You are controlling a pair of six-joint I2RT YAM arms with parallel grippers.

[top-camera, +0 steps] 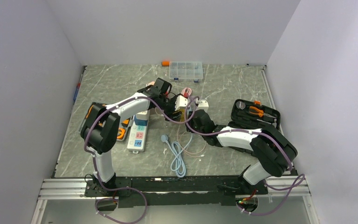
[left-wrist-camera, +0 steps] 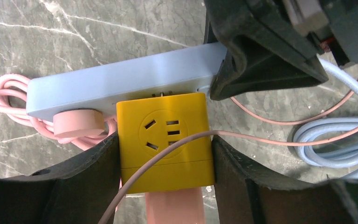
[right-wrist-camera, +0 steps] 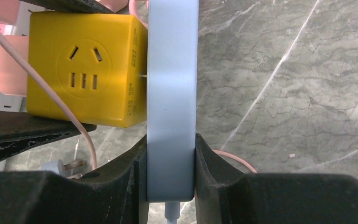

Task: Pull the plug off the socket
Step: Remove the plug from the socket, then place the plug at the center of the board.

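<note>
The plug is a yellow cube adapter (left-wrist-camera: 165,140) with its own outlet face. It sits against a pale blue-white socket bar (left-wrist-camera: 121,81), and its prongs show in a thin gap between the two. My left gripper (left-wrist-camera: 165,161) is shut on the cube's two sides. My right gripper (right-wrist-camera: 171,168) is shut on the cord end of the bar (right-wrist-camera: 172,93), with the cube (right-wrist-camera: 86,70) to its left. A round pink plug (left-wrist-camera: 74,123) is also in the bar. A thin pink cord crosses the cube's face. In the top view both grippers meet above mid table (top-camera: 182,109).
A long white power strip with pastel blue and pink faces (top-camera: 137,133) lies on the table under the left arm. A pale blue coiled cord (top-camera: 177,156) lies in front. An open tool case (top-camera: 255,112) is at the right, a clear parts box (top-camera: 185,70) at the back.
</note>
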